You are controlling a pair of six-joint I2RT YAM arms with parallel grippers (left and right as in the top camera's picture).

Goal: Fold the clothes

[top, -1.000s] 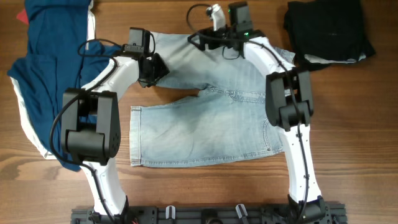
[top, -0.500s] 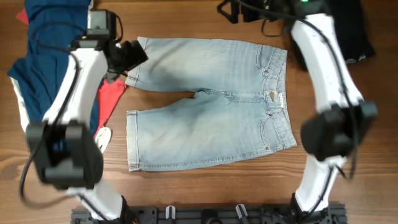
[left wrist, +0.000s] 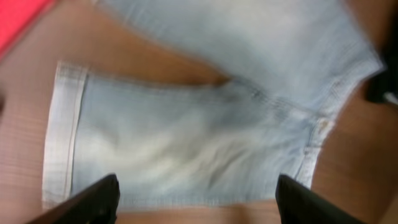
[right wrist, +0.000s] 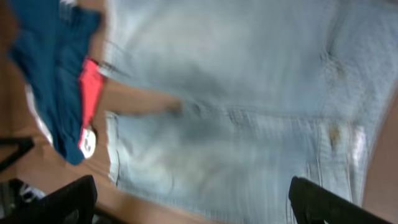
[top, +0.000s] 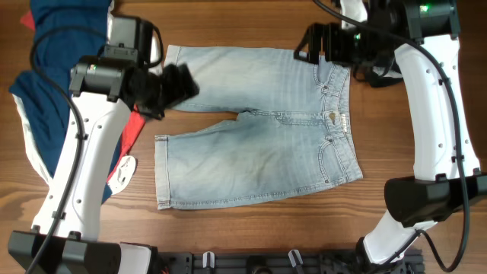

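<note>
Pale blue denim shorts [top: 251, 129] lie flat on the wooden table, waistband to the right, legs to the left. They also show in the left wrist view [left wrist: 205, 137] and the right wrist view [right wrist: 249, 112], both blurred. My left gripper [top: 173, 85] is raised over the upper leg's hem, open and empty; its fingers [left wrist: 196, 202] are spread wide. My right gripper [top: 323, 44] is raised over the waistband's top corner, open and empty, its fingers [right wrist: 193, 202] wide apart. A navy garment with red and white parts [top: 61, 91] lies at the left.
A black garment [top: 441, 38] lies at the top right, mostly behind the right arm. The navy garment's red part and a white tag [top: 125, 167] lie just left of the shorts' lower leg. The rail at the table's front edge [top: 251, 262] holds both arm bases.
Both arms have lifted up and away from the shorts' upper edge. The shorts' upper leg and waistband, first bunched under the grippers, now lie spread flat. The red part of the navy garment is uncovered.
</note>
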